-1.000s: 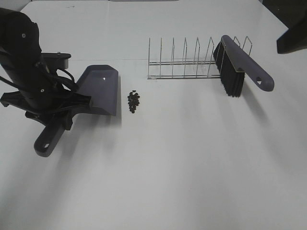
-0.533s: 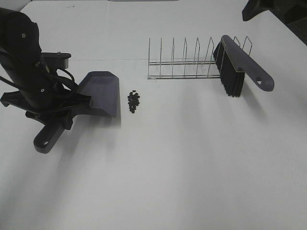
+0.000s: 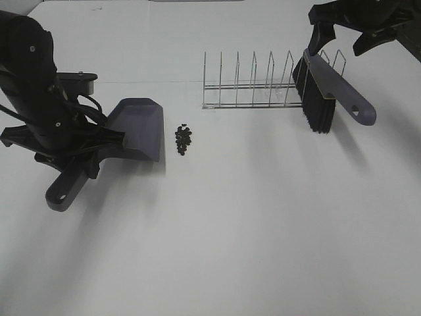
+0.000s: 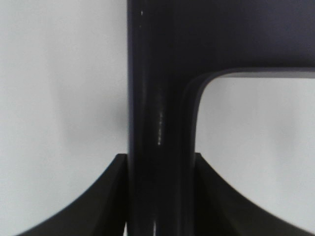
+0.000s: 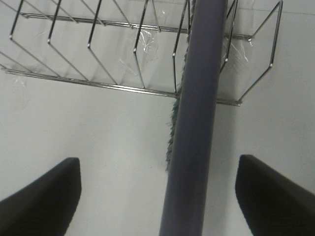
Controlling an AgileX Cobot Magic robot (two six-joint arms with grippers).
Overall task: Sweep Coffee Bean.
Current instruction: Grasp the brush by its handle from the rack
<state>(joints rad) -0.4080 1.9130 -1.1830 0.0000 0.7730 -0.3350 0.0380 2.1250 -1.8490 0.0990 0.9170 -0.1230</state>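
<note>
A small pile of dark coffee beans [image 3: 183, 139] lies on the white table. The grey-purple dustpan [image 3: 139, 125] rests just left of it, mouth toward the beans. My left gripper [image 3: 84, 160] is shut on the dustpan handle [image 4: 160, 123], which fills the gap between the fingers [image 4: 96, 206]. The brush [image 3: 329, 85] with black bristles leans in the right end of the wire rack [image 3: 250, 85]. My right gripper [image 3: 343, 34] is open over the brush's far end. In the right wrist view the brush back [image 5: 197, 118] runs between the spread fingers [image 5: 44, 196], untouched.
The wire rack [image 5: 93, 49] stands at the back of the table with several empty slots. The left arm's black body [image 3: 33, 85] fills the table's left edge. White tabletop [image 3: 250, 224] stretches in front of the beans and rack.
My right gripper has come in from the far right corner to a spot over the brush. The left gripper has shifted the dustpan slightly; the beans have not moved.
</note>
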